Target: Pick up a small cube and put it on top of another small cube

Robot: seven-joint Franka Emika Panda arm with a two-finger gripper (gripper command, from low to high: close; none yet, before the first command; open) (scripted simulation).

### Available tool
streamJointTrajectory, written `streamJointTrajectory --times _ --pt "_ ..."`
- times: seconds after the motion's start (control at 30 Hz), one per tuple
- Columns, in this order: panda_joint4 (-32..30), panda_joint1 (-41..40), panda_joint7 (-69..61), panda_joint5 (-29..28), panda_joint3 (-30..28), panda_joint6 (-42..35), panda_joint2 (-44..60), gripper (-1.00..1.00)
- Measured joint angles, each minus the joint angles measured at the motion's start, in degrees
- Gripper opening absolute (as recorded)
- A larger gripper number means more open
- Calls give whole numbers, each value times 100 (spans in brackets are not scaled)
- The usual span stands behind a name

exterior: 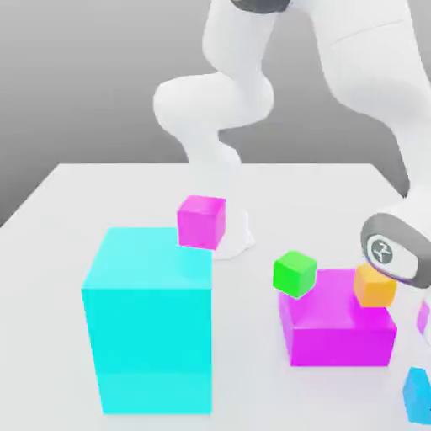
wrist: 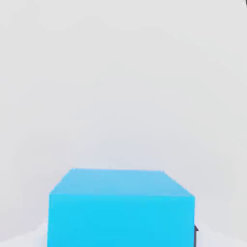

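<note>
Small cube (wrist: 120, 207) sky-blue, smooth, matt, plain; table (exterior: 101, 194) white, smooth, matt; arm (exterior: 227, 101) glossy white.

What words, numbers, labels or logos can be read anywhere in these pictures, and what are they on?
No words or numbers can be read.
One round emblem sits on the arm's joint cap at the exterior view's right; its mark is too small to make out.
The sky-blue cube, large cyan block and other blocks are plain.

White table (exterior: 76, 202) under me carries large cyan block (exterior: 150, 324), magenta block (exterior: 341, 330), small sky-blue cube (exterior: 417, 394).
</note>
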Motion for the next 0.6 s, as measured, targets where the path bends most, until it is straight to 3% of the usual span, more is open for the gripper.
streamJointTrajectory --times 0.3,0.6 --pt "-571 -535 286 614 -292 -1268 -1863 -100" --pt "-1183 -1305 1085 707 -641 -2516 -3723 -100"
